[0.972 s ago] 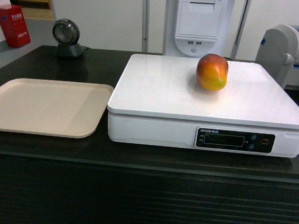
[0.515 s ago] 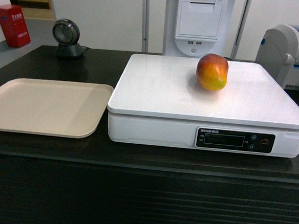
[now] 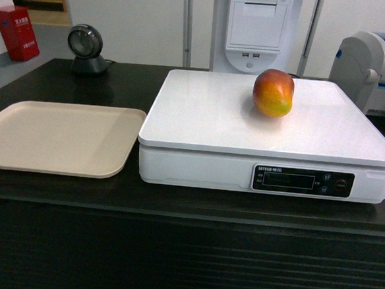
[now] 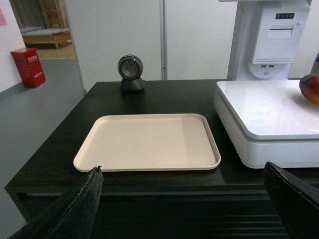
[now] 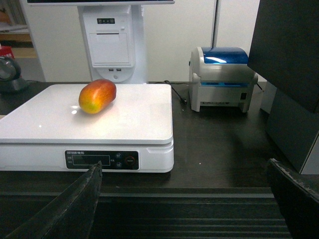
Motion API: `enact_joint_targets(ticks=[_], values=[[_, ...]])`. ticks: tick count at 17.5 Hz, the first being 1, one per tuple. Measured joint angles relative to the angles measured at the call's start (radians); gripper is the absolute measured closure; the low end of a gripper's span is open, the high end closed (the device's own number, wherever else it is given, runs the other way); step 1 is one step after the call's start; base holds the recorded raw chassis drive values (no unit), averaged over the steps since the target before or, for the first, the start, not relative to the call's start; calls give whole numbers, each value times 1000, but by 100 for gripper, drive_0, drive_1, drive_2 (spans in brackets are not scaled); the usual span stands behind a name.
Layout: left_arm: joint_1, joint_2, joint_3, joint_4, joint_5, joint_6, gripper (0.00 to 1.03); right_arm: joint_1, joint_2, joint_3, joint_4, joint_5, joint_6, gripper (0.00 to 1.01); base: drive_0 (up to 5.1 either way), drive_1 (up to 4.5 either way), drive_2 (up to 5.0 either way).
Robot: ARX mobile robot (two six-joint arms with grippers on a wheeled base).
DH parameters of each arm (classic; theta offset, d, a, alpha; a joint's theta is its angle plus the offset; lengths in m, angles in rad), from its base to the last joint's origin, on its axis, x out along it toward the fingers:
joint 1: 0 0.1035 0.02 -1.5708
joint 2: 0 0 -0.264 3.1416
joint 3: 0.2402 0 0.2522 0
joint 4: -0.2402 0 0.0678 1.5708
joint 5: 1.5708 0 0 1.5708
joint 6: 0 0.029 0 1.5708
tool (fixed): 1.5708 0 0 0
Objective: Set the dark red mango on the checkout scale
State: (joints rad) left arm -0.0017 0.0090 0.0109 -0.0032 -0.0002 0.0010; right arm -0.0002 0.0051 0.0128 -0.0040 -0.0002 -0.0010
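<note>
Mango (image 3: 273,92) sat on the scale (image 3: 214,119), on the white platform near its middle, lying on its side, red end up and yellow-orange underneath. Nothing touched it. In the right wrist view the mango (image 5: 97,96) lay near the platform's middle, long axis slanted, with a faint reflection under it. Only its edge (image 4: 311,88) showed at the right border of the left wrist view.

Scale stood on the desk (image 3: 175,203), dark display panel (image 3: 302,180) and buttons facing front. Beige tray (image 3: 57,137) lay flat at 9 o'clock from the scale, just beside it, not touching. Round scanner (image 3: 85,48) stood at the desk's far left, 11 o'clock from the tray. White printer kiosk (image 3: 256,30) rose behind the scale at 12 o'clock. Blue-topped label printer (image 5: 222,77) sat at 3 o'clock from the scale, a cable trailing from it. Red box (image 3: 15,33) on the floor far left.

Left gripper (image 4: 189,209) jaws were spread wide, dark fingers (image 4: 82,204) at the frame's bottom corners, holding nothing, low in front of the desk edge. Right gripper (image 5: 189,209) the same: jaws wide apart, fingers (image 5: 82,204) low at both corners, nothing between them, well apart from the mango.
</note>
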Motion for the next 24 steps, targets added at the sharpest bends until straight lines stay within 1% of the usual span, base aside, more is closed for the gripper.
enact_joint_targets(ticks=[24], values=[[0,0,0,0,0,0,5,0,0,0,0,0,0,3,0,0,0]])
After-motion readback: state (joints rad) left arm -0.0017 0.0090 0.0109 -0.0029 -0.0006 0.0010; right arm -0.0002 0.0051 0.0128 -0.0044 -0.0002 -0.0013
